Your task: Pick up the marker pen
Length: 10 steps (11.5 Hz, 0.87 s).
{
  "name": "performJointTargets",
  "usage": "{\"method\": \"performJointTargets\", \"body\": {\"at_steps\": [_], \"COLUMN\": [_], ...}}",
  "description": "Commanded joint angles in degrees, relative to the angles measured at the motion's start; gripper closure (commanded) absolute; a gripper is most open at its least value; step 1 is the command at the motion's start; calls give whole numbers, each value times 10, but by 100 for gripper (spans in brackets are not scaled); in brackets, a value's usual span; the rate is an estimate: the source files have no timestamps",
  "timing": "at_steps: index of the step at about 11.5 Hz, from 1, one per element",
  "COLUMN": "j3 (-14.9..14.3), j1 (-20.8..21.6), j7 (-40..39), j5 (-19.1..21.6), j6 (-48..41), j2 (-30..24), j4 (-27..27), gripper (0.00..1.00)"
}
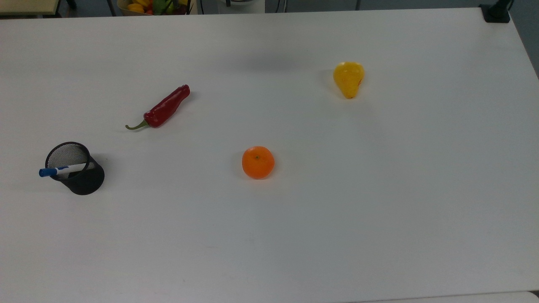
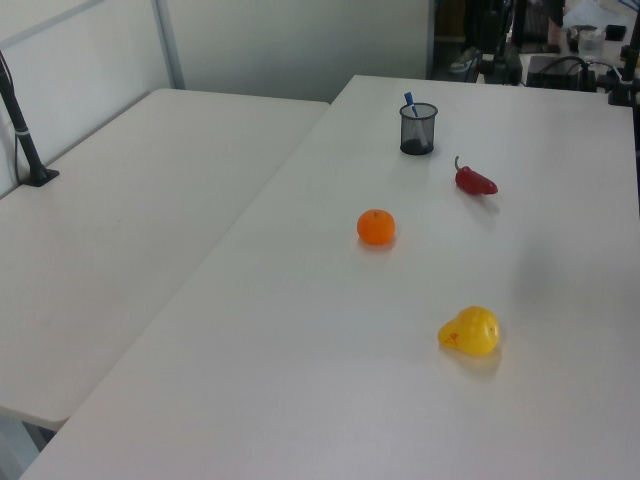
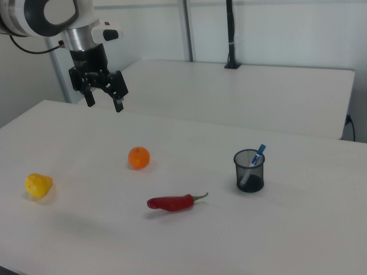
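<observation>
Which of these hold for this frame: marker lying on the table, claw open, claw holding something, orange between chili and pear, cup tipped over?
1. The marker lies flat on the table. False: it stands tilted in the cup, blue end sticking out.
2. The claw is open. True.
3. The claw holds the orange. False: it hangs empty above the table; the orange rests on the table.
4. In the right view, the chili lies between the pear and the cup. True.
5. The cup is tipped over. False: it stands upright.

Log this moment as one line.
gripper: open, raised above table | blue-capped white marker pen: in black mesh cup | grasp: not yet
</observation>
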Motion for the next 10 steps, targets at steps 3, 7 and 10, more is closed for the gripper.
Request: {"method": "performJointTargets", "body": {"at_steps": [3,7,10], "j3": [-16,-20,-38], "j1": [6,-1,-2], "j7": [-13,-19,-13], "j5": [5,5,16], "j6": [20,32,58], "j2": [-19,-20,-19], "j4": [-23,-26,-21], "gripper": [0,0,0]}}
